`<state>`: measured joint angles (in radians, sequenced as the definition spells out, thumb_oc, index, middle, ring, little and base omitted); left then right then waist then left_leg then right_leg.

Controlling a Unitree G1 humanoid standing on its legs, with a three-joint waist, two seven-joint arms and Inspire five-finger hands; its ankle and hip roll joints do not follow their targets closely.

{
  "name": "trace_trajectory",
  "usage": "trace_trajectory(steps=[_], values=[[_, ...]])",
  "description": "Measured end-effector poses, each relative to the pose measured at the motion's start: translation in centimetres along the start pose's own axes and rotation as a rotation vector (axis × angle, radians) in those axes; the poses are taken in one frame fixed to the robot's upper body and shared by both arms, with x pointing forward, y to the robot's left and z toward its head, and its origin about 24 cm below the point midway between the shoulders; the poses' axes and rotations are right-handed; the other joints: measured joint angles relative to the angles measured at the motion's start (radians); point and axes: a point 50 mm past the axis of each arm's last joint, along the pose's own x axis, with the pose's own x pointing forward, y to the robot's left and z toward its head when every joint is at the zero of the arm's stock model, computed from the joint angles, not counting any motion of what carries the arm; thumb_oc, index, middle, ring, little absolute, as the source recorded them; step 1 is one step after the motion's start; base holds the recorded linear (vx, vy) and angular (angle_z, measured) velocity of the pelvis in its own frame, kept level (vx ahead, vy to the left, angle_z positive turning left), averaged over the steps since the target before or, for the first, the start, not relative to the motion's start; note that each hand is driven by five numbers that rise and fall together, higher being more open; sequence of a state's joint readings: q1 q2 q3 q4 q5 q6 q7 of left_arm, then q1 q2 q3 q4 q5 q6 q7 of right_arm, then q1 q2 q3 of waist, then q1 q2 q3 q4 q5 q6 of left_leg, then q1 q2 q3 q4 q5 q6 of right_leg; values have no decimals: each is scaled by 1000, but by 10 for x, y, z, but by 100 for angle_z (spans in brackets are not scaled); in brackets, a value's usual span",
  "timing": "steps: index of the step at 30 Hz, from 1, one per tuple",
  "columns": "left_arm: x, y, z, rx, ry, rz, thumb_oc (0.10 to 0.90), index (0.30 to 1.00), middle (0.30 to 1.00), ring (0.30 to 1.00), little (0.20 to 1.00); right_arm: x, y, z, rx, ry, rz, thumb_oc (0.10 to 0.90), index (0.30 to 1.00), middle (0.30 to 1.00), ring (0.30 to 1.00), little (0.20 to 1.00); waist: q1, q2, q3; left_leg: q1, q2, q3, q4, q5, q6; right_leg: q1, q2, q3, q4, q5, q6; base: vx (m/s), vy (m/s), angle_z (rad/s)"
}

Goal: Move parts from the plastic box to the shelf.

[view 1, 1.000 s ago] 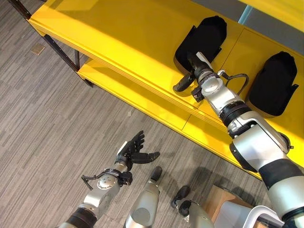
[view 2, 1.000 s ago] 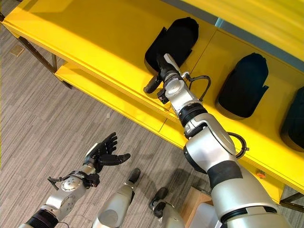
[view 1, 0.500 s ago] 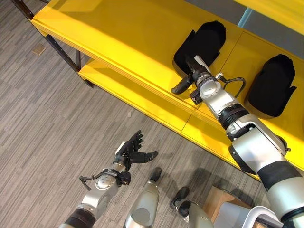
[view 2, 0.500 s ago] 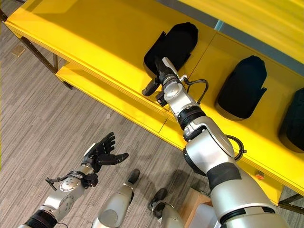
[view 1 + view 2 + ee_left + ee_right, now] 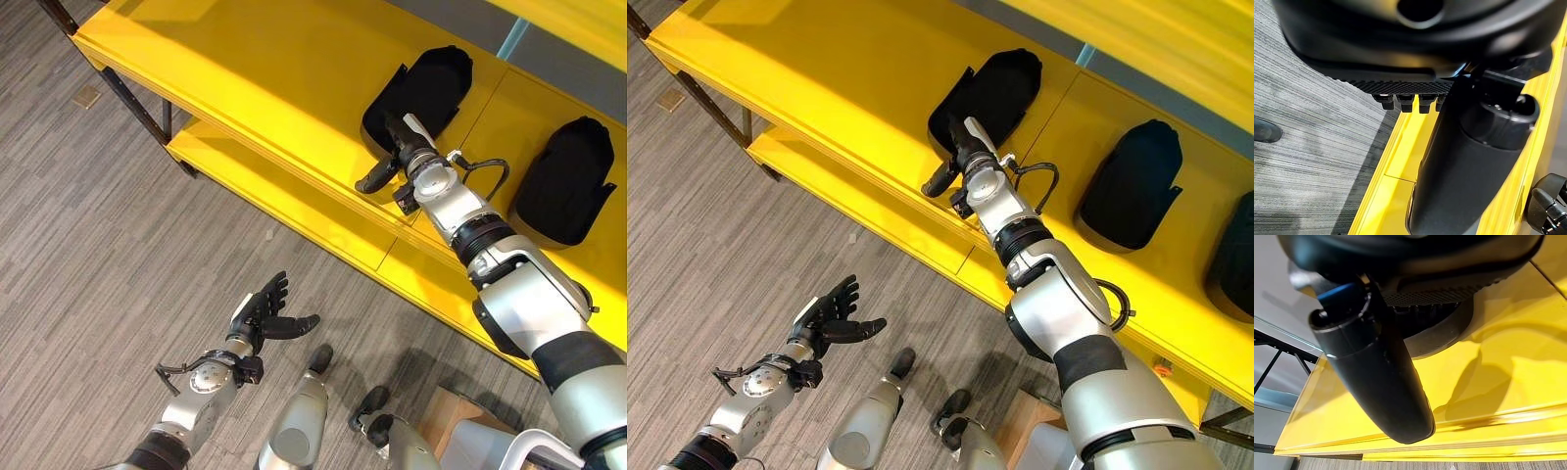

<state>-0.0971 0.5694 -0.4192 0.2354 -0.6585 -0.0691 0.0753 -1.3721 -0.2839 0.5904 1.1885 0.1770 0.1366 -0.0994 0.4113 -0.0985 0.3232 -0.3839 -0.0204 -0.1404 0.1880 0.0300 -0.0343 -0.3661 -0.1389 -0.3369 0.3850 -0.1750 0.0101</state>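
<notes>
While your right hand [image 5: 400, 149] reaches onto the yellow metal shelf [image 5: 265, 69] at the near end of a black, rounded moulded part [image 5: 421, 93], you appear to be at the setting-down step: the part lies flat on the shelf board, and the hand touches or nearly touches its near edge. From the head views, the thumb juts out to the side over the shelf lip; the right wrist view shows the thumb [image 5: 1376, 367] standing clear of the rounded black part [image 5: 1447, 330] beyond it, but the fingers are tucked behind the hand's bulk, so you cannot tell whether they are curled on the part or already off it. If they are still on it, the next move calls for letting go and drawing the arm straight back without dragging the part toward the edge. Your left hand [image 5: 260, 315] hangs low over the grey striped floor [image 5: 88, 245], fingers spread and holding nothing. A second black part [image 5: 563, 176] rests further along the shelf, well apart from the first, and a third black part [image 5: 1236, 257] is cut off at the edge of the right eye view. A lower yellow board [image 5: 284, 206] runs beneath.
</notes>
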Motion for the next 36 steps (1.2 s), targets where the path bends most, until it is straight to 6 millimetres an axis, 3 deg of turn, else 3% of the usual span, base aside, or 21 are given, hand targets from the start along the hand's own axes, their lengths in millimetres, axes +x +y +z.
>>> trace_trajectory(steps=[10,36], values=[[0,0,0,6,4,-1,900,1000,1000,1000,1000,0,0,-1,-4,4,5,900,1000,1000,1000,1000,-22,-18,-2,4,0,11,0,0,0,-2,0,10,0,0,-1,-1,0,-1],[0,0,0,8,2,0,900,1000,1000,1000,1000,-1,-1,-10,-3,26,-1,900,1000,1000,1000,1000,-26,-18,-2,9,1,27,-3,0,0,-7,-1,25,4,1,-1,-1,-1,-1]])
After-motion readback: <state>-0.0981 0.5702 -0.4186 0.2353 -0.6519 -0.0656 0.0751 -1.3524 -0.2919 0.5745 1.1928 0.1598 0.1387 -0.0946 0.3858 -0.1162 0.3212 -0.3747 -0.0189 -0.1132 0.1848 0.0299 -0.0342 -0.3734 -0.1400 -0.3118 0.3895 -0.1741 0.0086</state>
